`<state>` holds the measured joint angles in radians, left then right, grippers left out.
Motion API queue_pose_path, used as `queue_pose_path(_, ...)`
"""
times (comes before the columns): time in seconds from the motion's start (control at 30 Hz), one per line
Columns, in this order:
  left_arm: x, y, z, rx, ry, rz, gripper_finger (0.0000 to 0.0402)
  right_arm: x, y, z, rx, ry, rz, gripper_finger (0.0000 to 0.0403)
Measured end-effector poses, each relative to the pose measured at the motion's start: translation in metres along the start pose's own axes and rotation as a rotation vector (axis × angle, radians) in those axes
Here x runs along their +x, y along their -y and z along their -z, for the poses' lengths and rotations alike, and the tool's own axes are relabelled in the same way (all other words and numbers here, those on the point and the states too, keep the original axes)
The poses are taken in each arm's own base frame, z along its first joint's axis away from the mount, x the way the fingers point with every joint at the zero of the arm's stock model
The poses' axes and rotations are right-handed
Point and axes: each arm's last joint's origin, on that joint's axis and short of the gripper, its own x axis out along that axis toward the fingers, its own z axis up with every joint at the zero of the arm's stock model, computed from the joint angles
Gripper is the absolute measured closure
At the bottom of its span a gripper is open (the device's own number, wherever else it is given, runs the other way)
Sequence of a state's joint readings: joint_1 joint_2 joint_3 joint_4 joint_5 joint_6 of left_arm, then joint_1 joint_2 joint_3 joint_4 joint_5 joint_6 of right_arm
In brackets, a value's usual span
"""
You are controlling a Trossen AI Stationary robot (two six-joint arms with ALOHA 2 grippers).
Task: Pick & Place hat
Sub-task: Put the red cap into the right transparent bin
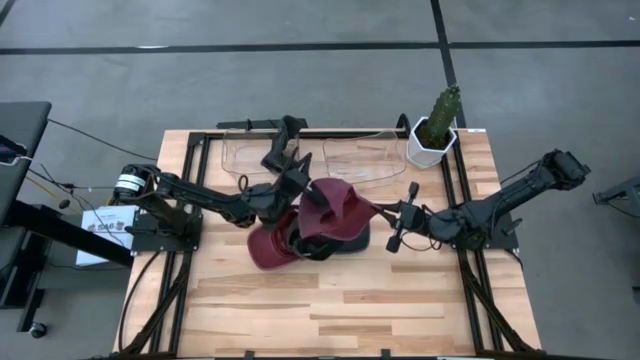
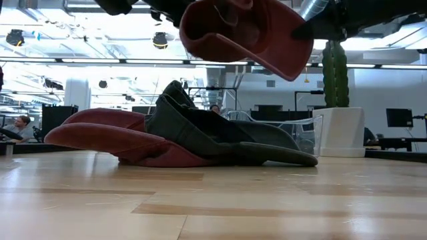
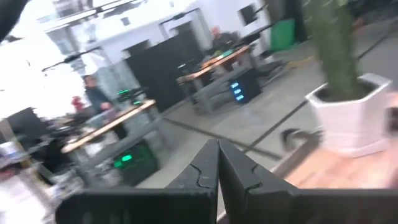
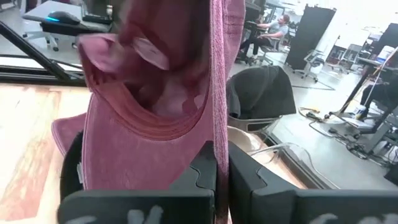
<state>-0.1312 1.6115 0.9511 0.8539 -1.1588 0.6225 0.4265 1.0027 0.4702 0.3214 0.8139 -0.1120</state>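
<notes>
My right pincer (image 4: 221,165), clamped on the raised maroon hat (image 1: 335,208), should hold firm; left pincer (image 3: 217,165) sits closed, empty.

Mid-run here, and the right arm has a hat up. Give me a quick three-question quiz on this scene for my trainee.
1. True or false: the maroon hat that is lifted touches the table.
2. What clamps that hat? A) a person's hand B) the right gripper C) nothing
3. Fill in: the white pot holds a ____.
Key: 1 false; 2 B; 3 cactus.
</notes>
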Motion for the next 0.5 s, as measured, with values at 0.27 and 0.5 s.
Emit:
queue_pose_path(0.27,0.014,-0.011,-0.008,0.109,-0.077,-0.131,0.0398,0.0,-0.001,0.001,-0.007,-0.004,-0.004,0.0402)
queue_pose_path(0.5,0.016,-0.02,-0.017,0.174,-0.115,-0.184,0.0398,-0.001,0.0,0.001,-0.014,-0.014,0.026,0.0402)
